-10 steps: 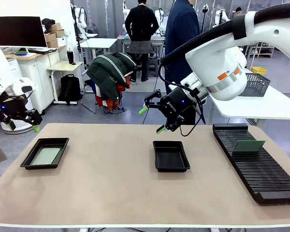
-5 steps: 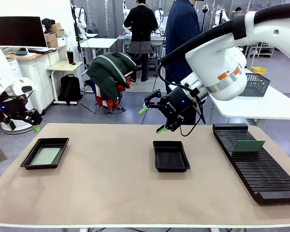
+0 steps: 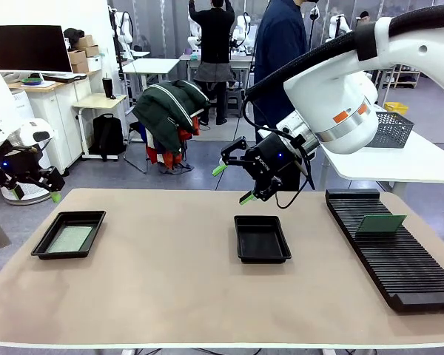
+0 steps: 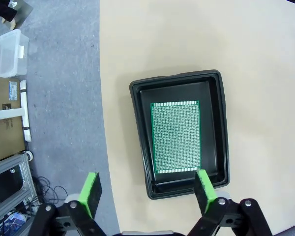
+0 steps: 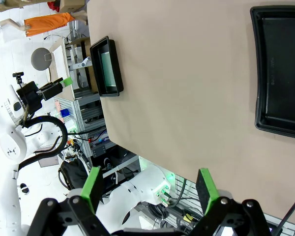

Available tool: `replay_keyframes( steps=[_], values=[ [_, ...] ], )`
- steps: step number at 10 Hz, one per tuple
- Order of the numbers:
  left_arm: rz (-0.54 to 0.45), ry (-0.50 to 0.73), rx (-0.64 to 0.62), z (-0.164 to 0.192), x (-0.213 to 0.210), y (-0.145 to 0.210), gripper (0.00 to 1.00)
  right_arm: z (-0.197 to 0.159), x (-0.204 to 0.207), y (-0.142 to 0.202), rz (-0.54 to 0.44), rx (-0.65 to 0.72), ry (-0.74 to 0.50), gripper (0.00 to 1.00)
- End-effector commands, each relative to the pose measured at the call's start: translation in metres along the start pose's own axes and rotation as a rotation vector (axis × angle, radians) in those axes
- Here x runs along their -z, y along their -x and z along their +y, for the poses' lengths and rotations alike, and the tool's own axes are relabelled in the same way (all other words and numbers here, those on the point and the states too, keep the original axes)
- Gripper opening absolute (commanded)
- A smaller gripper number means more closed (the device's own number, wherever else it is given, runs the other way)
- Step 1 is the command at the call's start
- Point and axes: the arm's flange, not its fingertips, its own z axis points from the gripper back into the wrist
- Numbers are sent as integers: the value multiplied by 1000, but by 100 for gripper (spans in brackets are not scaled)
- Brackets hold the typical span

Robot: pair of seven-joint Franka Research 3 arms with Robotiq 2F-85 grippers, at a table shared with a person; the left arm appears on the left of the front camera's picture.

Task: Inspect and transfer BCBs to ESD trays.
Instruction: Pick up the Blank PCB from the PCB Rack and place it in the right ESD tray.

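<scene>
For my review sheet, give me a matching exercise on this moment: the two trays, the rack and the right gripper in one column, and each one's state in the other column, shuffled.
Column one:
1. left ESD tray
2. middle ESD tray
3. slotted rack
4. right gripper

Column two:
A. open, holding nothing, raised off the table
B. carries the upright BCB in its slots
C. empty
D. holds the flat BCB

Pairs: 1-D, 2-C, 3-B, 4-A
</scene>
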Motion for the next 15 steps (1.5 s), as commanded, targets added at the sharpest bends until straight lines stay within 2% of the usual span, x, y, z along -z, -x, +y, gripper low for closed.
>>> replay_keyframes(
  steps=[1, 2, 4, 5, 6, 8, 10, 11, 12, 14, 15],
  values=[
    [-5, 6, 2, 0, 1, 1, 100, 1, 4, -1, -14, 12, -16, 100],
    [-5, 6, 2, 0, 1, 1, 100, 0, 0, 0, 0, 0, 0, 100],
    [-5, 6, 2, 0, 1, 1, 100, -7, -58, 28, -40, -238, 139, 100],
    [-5, 6, 2, 0, 1, 1, 100, -5, -93, 43, -22, -411, 195, 100],
    [-5, 6, 2, 0, 1, 1, 100, -2, -126, 53, 0, -525, 252, 100],
    [-5, 6, 2, 0, 1, 1, 100, 7, -187, 68, 86, -723, 385, 100],
    [-5, 6, 2, 0, 1, 1, 100, 7, -246, 70, 146, -1022, 472, 100],
    [-5, 6, 2, 0, 1, 1, 100, 1, -265, 70, 214, -1160, 529, 100],
    [-5, 6, 2, 0, 1, 1, 100, -5, -283, 69, 285, -1252, 560, 100],
    [-5, 6, 2, 0, 1, 1, 100, -14, -323, 65, 333, -1466, 576, 100],
    [-5, 6, 2, 0, 1, 1, 100, -17, -336, 63, 390, -1508, 595, 100]
  ],
)
